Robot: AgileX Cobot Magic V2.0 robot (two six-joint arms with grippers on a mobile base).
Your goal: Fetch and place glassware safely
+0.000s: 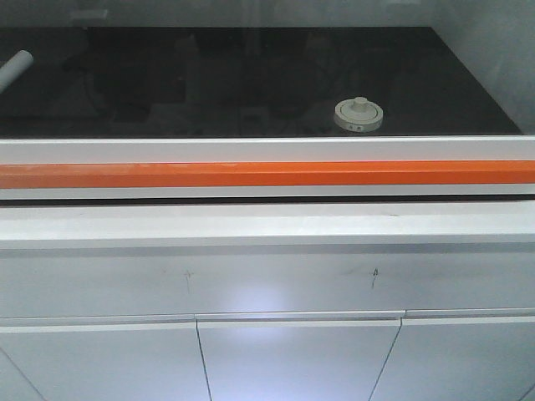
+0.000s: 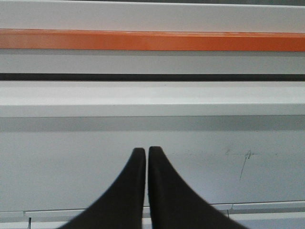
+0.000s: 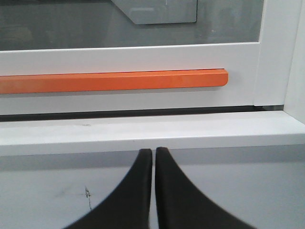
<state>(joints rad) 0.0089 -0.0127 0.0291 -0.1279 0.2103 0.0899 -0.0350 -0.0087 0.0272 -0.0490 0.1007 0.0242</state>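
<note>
The glassware (image 1: 359,115), a squat clear jar with a cream-white knobbed lid, stands on a black worktop (image 1: 251,83) at the right, behind a glass sash. Neither wrist view shows the jar. My left gripper (image 2: 146,150) is shut, its black fingers together with nothing between them, pointing at the white cabinet front (image 2: 71,162) below the ledge. My right gripper (image 3: 154,150) is shut and empty too, just below the white ledge (image 3: 143,131) near the right end of the orange bar. Neither gripper appears in the front view.
A long orange handle bar (image 1: 267,174) runs across the white sash frame (image 1: 267,150); its right end (image 3: 217,77) stops short of the side post (image 3: 281,52). A white tube (image 1: 15,67) lies far left on the worktop. Cabinet doors (image 1: 297,359) sit below.
</note>
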